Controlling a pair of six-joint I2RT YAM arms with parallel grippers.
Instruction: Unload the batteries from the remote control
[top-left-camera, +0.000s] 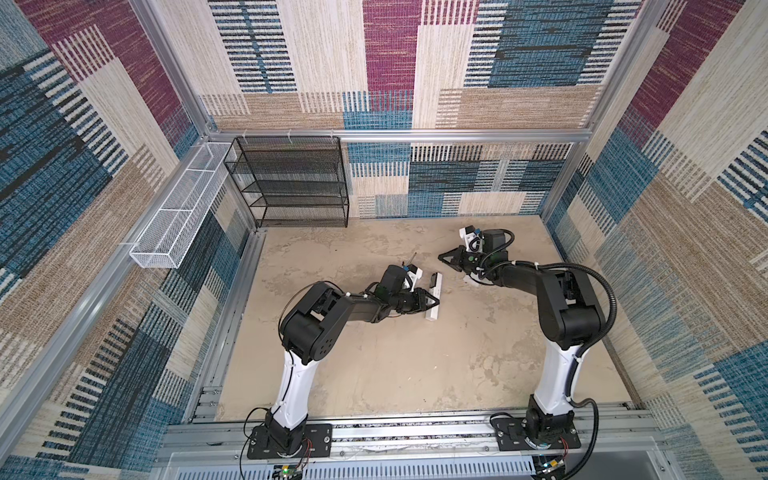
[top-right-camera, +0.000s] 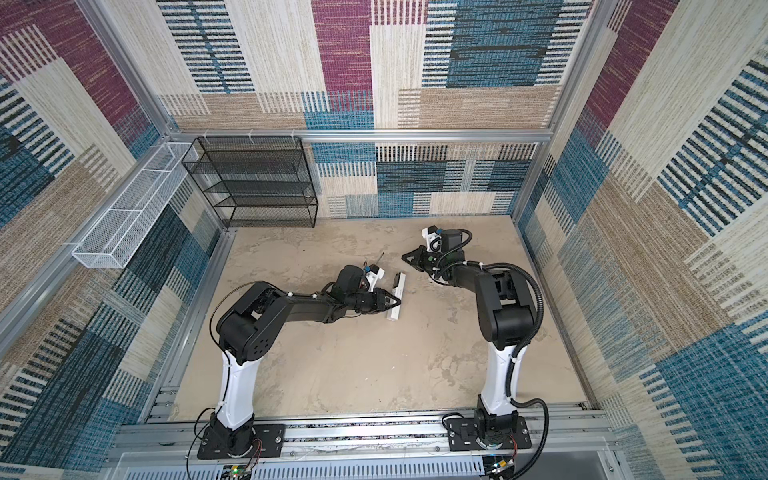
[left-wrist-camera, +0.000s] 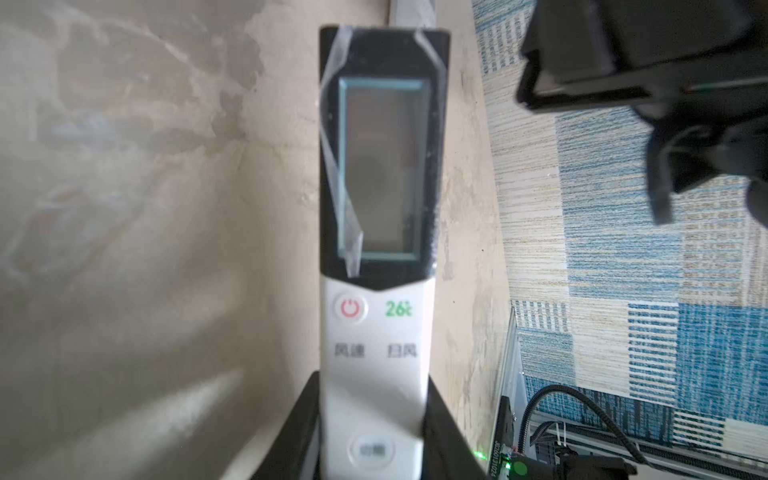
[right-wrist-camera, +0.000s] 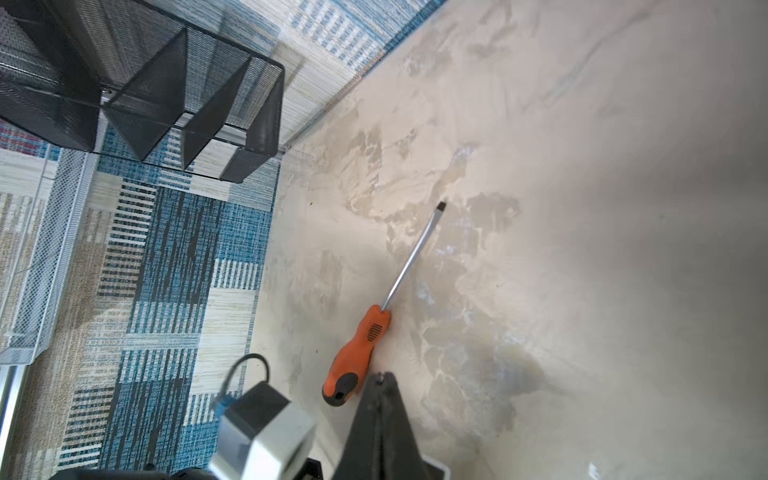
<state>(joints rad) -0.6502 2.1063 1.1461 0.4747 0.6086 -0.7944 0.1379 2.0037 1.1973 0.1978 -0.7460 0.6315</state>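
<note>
My left gripper (left-wrist-camera: 372, 399) is shut on the button end of the white remote control (left-wrist-camera: 376, 232). Its button face and dark screen end point towards the left wrist camera. In both top views the remote control (top-left-camera: 433, 300) (top-right-camera: 396, 300) sits low over the middle of the table, held in the left gripper (top-left-camera: 432, 300) (top-right-camera: 395, 300). Whether it touches the table I cannot tell. My right gripper (right-wrist-camera: 382, 376) (top-left-camera: 441, 256) (top-right-camera: 404, 256) is shut and empty, behind and to the right of the remote. The batteries are hidden.
An orange-and-black screwdriver (right-wrist-camera: 359, 353) lies on the table (top-left-camera: 415, 365) just beside the right fingertips; its shaft tip (top-left-camera: 412, 260) shows behind the left wrist. A black mesh shelf (top-left-camera: 286, 183) stands at the back left, and a white wire basket (top-left-camera: 178, 212) hangs on the left wall.
</note>
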